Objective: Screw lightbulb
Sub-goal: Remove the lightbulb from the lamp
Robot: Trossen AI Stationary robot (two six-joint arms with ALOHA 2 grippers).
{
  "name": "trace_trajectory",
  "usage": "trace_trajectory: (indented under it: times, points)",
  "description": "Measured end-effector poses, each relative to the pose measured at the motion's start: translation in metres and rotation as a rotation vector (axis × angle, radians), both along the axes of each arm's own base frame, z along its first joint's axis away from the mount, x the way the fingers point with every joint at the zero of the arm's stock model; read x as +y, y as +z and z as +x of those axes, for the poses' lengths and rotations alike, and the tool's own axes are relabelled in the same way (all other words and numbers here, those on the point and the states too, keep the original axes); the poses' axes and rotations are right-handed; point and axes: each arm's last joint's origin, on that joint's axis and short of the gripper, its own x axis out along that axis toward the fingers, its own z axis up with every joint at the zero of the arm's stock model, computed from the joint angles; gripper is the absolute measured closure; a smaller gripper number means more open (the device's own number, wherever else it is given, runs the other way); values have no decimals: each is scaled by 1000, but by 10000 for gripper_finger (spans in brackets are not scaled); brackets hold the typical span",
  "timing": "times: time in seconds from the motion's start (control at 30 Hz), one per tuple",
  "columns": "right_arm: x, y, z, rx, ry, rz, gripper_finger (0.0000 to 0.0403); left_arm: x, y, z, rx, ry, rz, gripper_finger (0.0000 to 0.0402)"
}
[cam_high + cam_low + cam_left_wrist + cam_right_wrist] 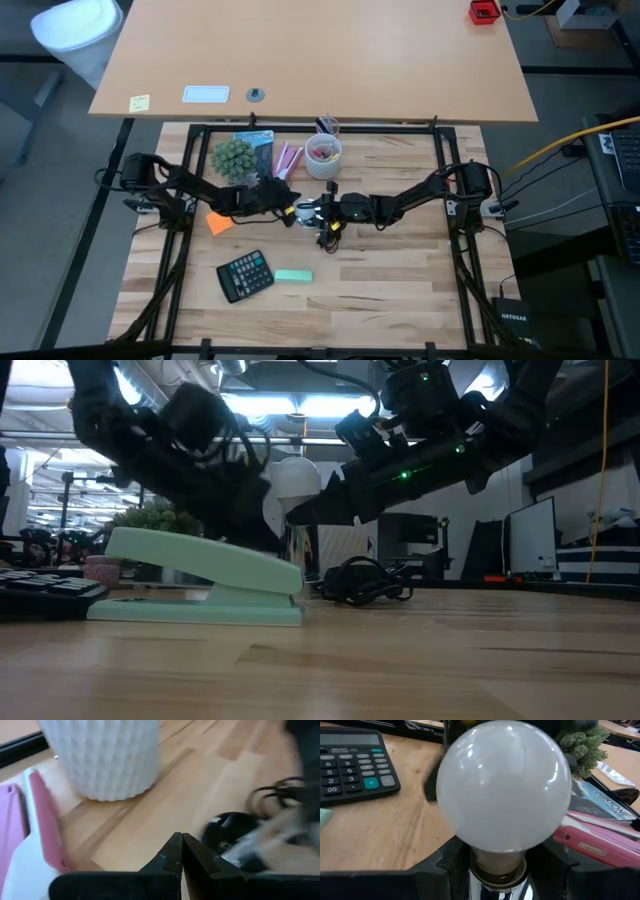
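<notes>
Low view, nearest the lens: mint stapler [205,582] flat on the wooden surface [420,660], calculator [40,588] at the frame edge, coil of black cord [365,582] behind. Above these, both arms meet over mid-surface. Lightbulb [504,787] sits raised off the surface, directly ahead of the right gripper [497,870]; its neck runs down into a shiny metal collar between that arm's fingers, which appear closed around the base. Long axis of the bulb stands upright, across the right gripper's forward axis, globe end pointing up. Left gripper [181,851]: fingers pressed together at the tips, nothing between them, aimed at the surface near the white textured cup [102,757] and pink items [45,820]. In the high view the bulb [307,210] lies between the two grippers, right arm in charge. Judgement: turning about the bulb's own upright axis is what screwing needs; left arm is close but not engaged.
</notes>
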Motion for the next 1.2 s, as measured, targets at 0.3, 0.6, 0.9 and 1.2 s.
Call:
trace_trajectory:
  times: [0.3, 0.6, 0.9, 1.2]
  points:
    - [0, 0, 0, 0, -4, -1, 229, -33, 19, -7, -16, -103, -46, 401]
    - [0, 0, 0, -1, -7, -1, 229, -63, 6, -8, 13, -163, -130, 401]
    - [-1, 0, 0, 0, -10, -2, 229, -70, -12, 0, -14, -181, -170, 401]
    - [-1, 0, 0, -1, -10, -2, 229, -71, -21, 4, 7, -167, -185, 401]
